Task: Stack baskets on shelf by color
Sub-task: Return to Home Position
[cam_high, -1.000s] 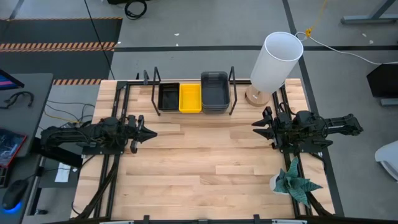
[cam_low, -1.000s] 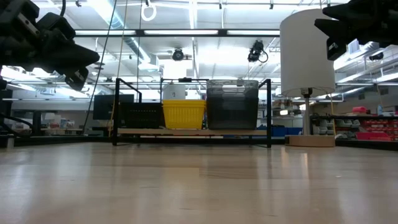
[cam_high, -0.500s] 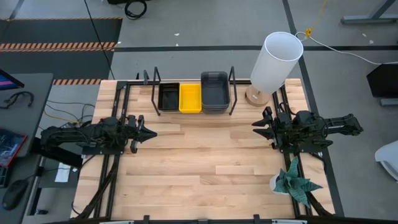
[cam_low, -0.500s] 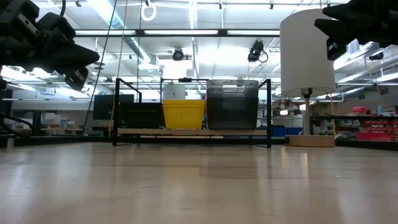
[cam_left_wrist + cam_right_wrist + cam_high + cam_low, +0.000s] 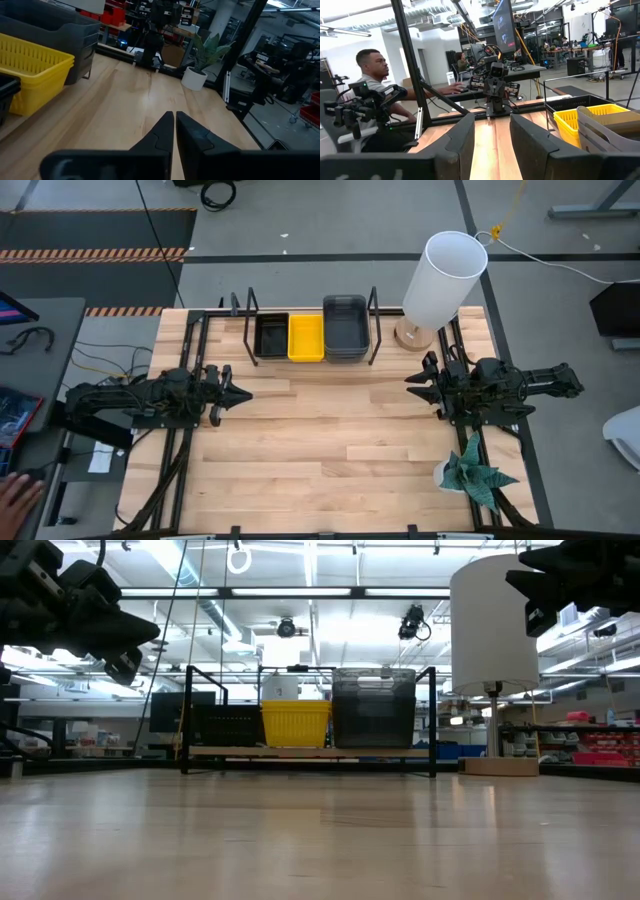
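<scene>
High view: I see the shelf [image 5: 249, 340] standing along the far edge of the tabletop [image 5: 320, 450], about midway. Three colours sit side by side on it: the black basket [image 5: 271, 336] toward the left edge, the yellow basket [image 5: 306, 337] in the middle, and the grey basket [image 5: 345, 328] toward the right edge. My left gripper [image 5: 243, 392] hangs near the left edge and my right gripper [image 5: 412, 385] near the right edge, both pointing inward and well apart from the shelf. A white cylinder [image 5: 445, 275] stands at the far right corner and a plant [image 5: 475, 475] at the near right corner. A person's hand [image 5: 15, 495] shows off the table, beyond the near left corner.

Low view: on the shelf the grey stands tallest, the yellow lower, the black lowest. Both arms hang high above the wood.

Left wrist view: the left fingers [image 5: 162, 132] are pressed together, holding nothing. The yellow and grey baskets sit close side by side.

Right wrist view: the right fingers [image 5: 462, 137] are spread with bare wood between them — nothing held. A seated person [image 5: 375, 100] shows beyond the table.
</scene>
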Action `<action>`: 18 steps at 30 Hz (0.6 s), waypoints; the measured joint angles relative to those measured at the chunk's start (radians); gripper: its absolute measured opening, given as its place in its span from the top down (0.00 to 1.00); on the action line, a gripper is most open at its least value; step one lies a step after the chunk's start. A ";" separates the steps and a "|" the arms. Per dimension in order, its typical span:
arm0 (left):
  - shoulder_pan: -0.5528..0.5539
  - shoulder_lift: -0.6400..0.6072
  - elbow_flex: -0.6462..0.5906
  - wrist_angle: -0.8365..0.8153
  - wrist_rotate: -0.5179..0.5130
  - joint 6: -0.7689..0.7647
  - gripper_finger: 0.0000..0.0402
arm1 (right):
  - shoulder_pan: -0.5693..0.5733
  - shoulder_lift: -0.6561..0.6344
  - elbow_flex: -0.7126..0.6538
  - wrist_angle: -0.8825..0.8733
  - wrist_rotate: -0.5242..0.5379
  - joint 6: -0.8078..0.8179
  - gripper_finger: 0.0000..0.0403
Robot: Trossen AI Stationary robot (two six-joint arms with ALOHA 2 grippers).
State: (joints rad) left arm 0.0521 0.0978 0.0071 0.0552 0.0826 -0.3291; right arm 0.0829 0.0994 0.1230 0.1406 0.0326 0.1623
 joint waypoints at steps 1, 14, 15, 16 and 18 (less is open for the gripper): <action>0.000 0.000 0.000 0.000 0.000 0.000 0.94 | 0.000 0.000 0.000 0.000 0.000 0.000 0.68; 0.000 0.000 0.000 0.000 0.000 0.000 0.92 | 0.000 0.000 0.000 0.000 0.000 0.000 0.68; 0.000 0.000 0.000 0.000 0.000 0.000 0.92 | 0.000 0.000 0.000 0.000 0.000 0.000 0.68; 0.000 0.000 0.000 0.000 0.000 0.000 0.93 | 0.000 0.000 0.000 0.000 0.000 0.000 0.68; 0.000 0.000 0.000 0.000 0.000 0.000 0.93 | 0.000 0.000 0.000 0.000 0.000 0.000 0.68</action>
State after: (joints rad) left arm 0.0521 0.0978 0.0067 0.0555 0.0826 -0.3290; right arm 0.0829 0.0994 0.1230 0.1406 0.0326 0.1623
